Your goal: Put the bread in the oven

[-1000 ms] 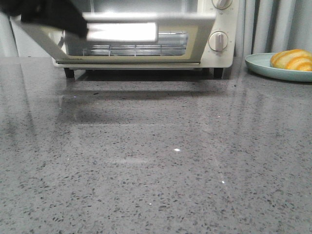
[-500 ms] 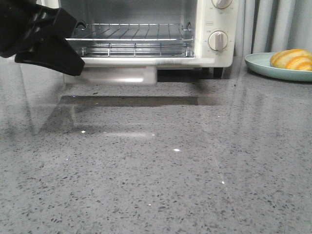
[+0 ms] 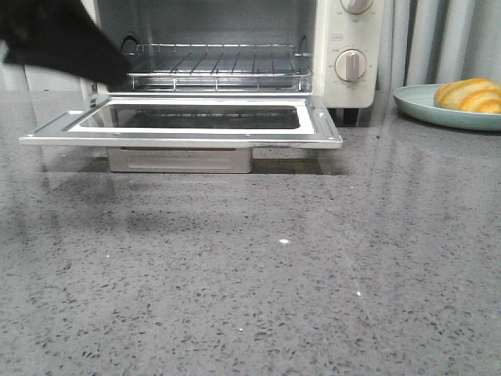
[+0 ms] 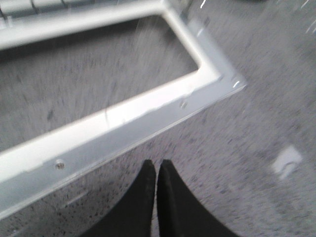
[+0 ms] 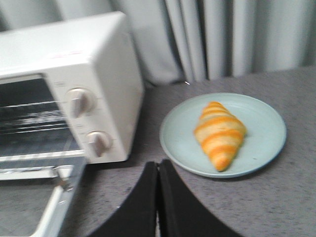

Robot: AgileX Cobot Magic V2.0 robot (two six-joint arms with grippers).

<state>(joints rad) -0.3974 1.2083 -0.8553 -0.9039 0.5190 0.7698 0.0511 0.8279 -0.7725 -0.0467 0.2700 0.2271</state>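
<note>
The cream-white oven [image 3: 344,55] stands at the back of the table, its glass door [image 3: 184,129] dropped flat open and the wire rack [image 3: 215,63] showing. The bread [image 3: 470,95], golden-orange with cream stripes, lies on a pale green plate [image 3: 423,106] at the right; it also shows in the right wrist view [image 5: 219,132]. My left gripper [image 4: 156,164] is shut and empty, just off the open door's front edge [image 4: 123,123]; its dark arm [image 3: 59,35] is at the upper left. My right gripper [image 5: 158,164] is shut and empty, above the table near the plate [image 5: 177,143].
Grey curtains [image 3: 446,39] hang behind the oven and plate. The speckled grey countertop [image 3: 250,274] stretches in front of the oven. The oven's two knobs [image 5: 89,121] face the right wrist camera.
The oven door has swung down from about half open to flat open. My left arm has moved up and to the left, away from the door.
</note>
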